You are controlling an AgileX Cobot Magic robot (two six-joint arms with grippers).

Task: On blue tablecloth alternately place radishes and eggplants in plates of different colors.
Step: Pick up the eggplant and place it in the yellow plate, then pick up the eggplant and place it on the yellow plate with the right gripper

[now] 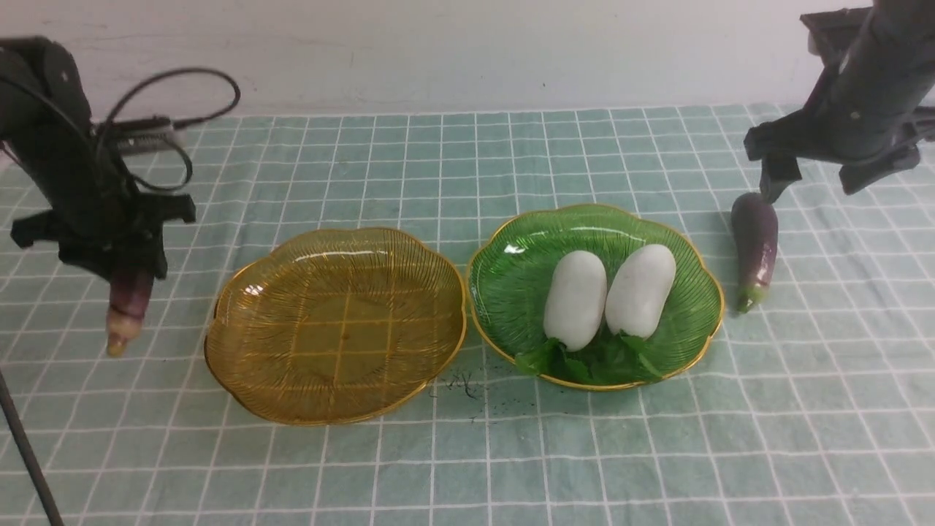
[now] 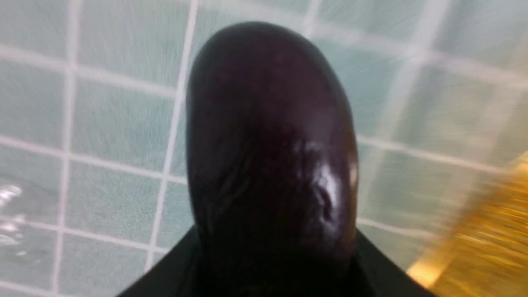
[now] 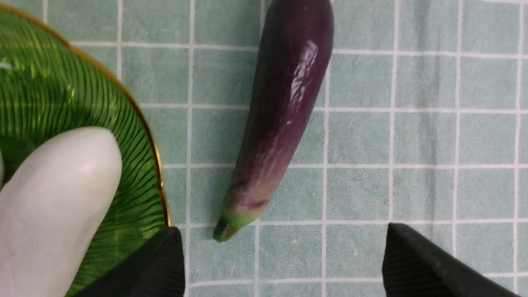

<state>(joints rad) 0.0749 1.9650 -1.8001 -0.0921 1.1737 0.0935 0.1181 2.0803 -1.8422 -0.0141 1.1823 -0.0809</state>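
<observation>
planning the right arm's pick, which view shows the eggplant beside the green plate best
Right wrist view: the eggplant lies sharp and nearly whole on the cloth, stem end clear. The front view shows it small. The left wrist view shows only the other eggplant.

The blue tablecloth (image 1: pixel 511 453) bears three things — amber plate (image 1: pixel 336 321), green plate (image 1: pixel 511 292), and one eggplant (image 1: pixel 755 245) just right of it.

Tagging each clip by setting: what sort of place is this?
Probably a staged lab table, not a kitchen: toy radishes in a green plate, a toy eggplant on a gridded blue tablecloth, a bare white wall behind.
</observation>
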